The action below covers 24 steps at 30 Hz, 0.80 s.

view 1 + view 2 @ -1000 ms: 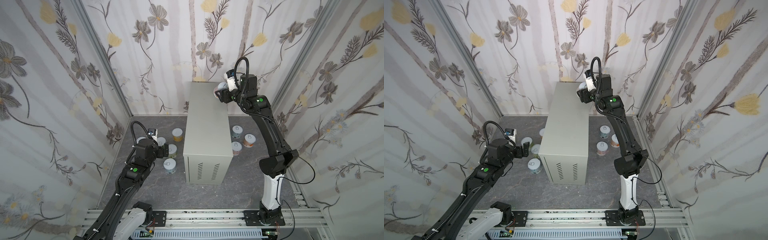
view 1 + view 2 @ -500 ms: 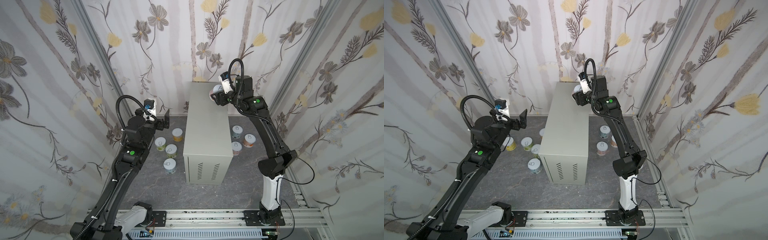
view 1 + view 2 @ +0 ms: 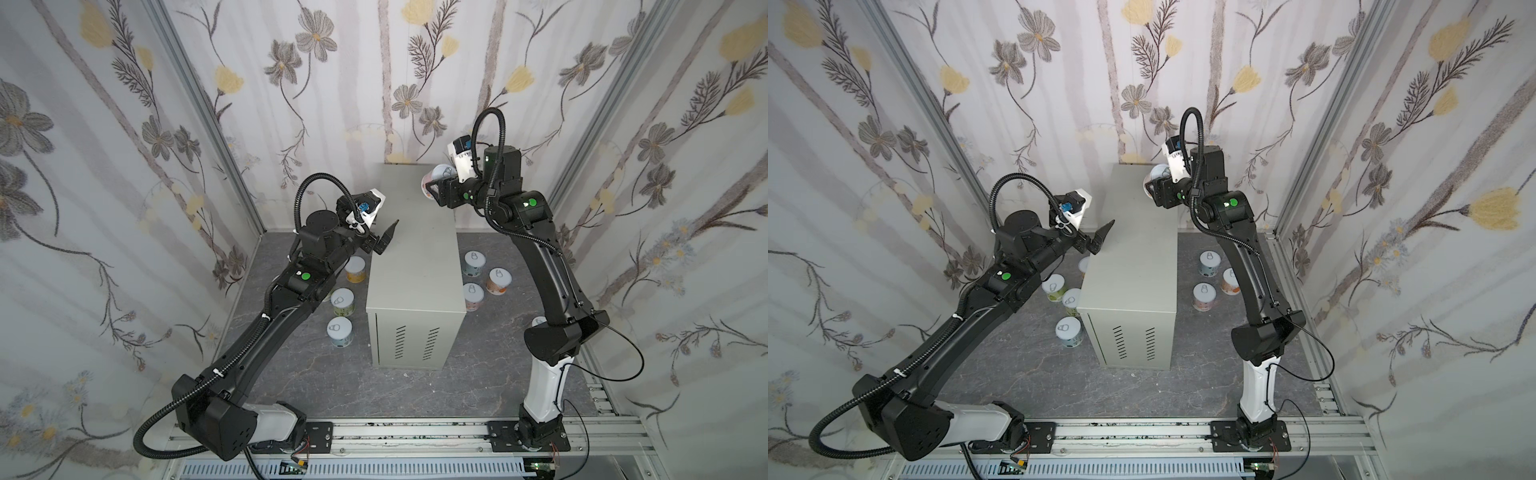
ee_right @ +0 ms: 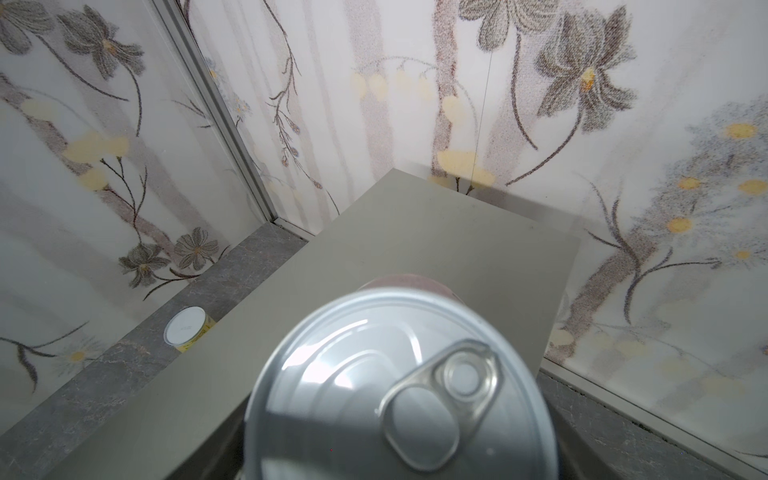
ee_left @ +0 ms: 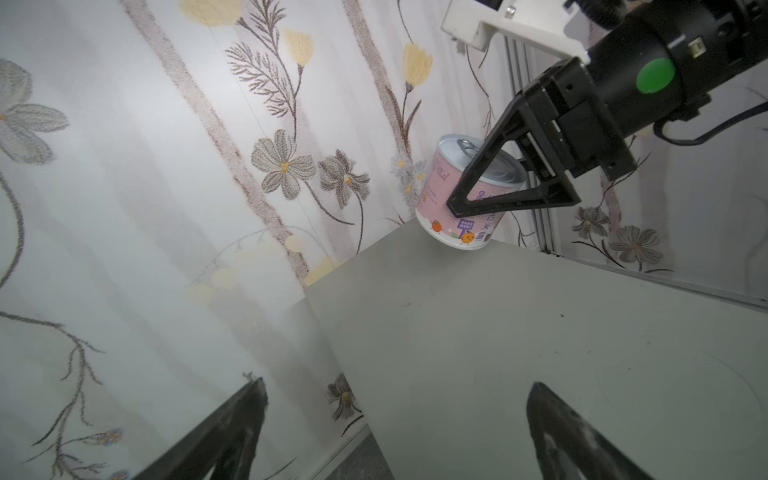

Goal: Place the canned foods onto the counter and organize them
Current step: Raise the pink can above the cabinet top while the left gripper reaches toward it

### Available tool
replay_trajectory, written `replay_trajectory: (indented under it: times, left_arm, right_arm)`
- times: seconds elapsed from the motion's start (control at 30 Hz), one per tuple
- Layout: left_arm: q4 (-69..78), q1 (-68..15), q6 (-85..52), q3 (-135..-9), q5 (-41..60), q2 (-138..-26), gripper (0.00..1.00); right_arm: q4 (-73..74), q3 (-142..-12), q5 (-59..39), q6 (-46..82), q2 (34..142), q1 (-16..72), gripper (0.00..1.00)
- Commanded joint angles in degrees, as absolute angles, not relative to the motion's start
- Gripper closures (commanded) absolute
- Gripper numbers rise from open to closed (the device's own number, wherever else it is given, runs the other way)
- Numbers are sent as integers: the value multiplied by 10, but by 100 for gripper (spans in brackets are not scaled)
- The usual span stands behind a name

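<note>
Up from the floor tins comes the left pincer (image 3: 382, 241), now level with the top of the tall pale grey-beige metal counter (image 3: 415, 266) at its left edge, jaws spread wide and empty. Over the counter's far right corner, the right pincer (image 3: 433, 192) is clamped on a short, tilted pink-labelled tin (image 5: 436, 187) with a silvery pull-tab lid. I can't tell whether the tin touches the top. Other pastel tins (image 3: 343, 301) stand on the dark marbled floor (image 3: 332, 382) on either side of the counter.

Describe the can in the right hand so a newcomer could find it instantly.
Find the tall grey-beige cabinet in the middle of the floor. Above its far end, the right hand grips a short tin, tilted. Unlike the floor tins standing beside the cabinet, it is in the air; its label is pink.
</note>
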<state>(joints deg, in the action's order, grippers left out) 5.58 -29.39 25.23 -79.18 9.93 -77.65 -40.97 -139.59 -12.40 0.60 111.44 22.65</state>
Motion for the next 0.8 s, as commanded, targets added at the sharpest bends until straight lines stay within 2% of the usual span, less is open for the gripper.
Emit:
replay_trajectory:
  times: [0.0,0.4,0.77]
  left_arm:
    - [98,-308,269,-810,146,-791,0]
    - [25,-369,274,-913,158,-894,0]
    - [60,-373,259,-916,126,-931,0]
  right_arm:
    - [-400,-1402,-144,18,1096,231,51]
    - [-463,-1402,-119,5,1091,274,51]
    - [-480,-1403,-128,-3,1086,287,50]
